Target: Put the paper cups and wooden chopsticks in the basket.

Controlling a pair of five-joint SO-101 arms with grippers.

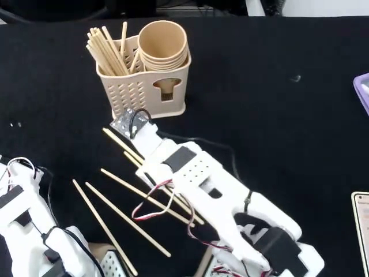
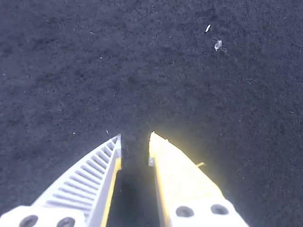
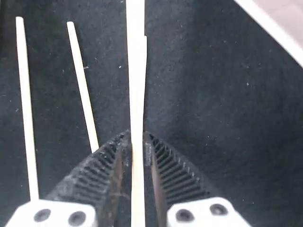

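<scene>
Serrated black fingers of the right end effector pinch a wooden chopstick, the jaws drawn in to a slim gap that the stick fills, low over a black cloth surface. Two loose chopsticks lie flat on the cloth just beside it.

Seen from overhead, the white right arm stretches toward the beige basket. Its wrist sits just short of the basket's perforated front wall, and the arm crosses over sticks lying on that same side. More scattered sticks lie at a slant a little farther from the basket, all flat and apart from one another.

Beyond them, well away from the basket, is the left arm. The left end effector, with one ribbed white finger and one yellow, hangs over bare cloth. Its jaws stand a narrow gap apart and hold nothing.

The basket stands upright with two compartments. One is packed with a bundle of chopsticks on end, and the other holds a nested stack of paper cups.

Well apart from the basket, a purple object and a white card sit at the cloth's edge. Behind the basket, past the far edge of the surface, dark shapes and a pale strip of the room show.
</scene>
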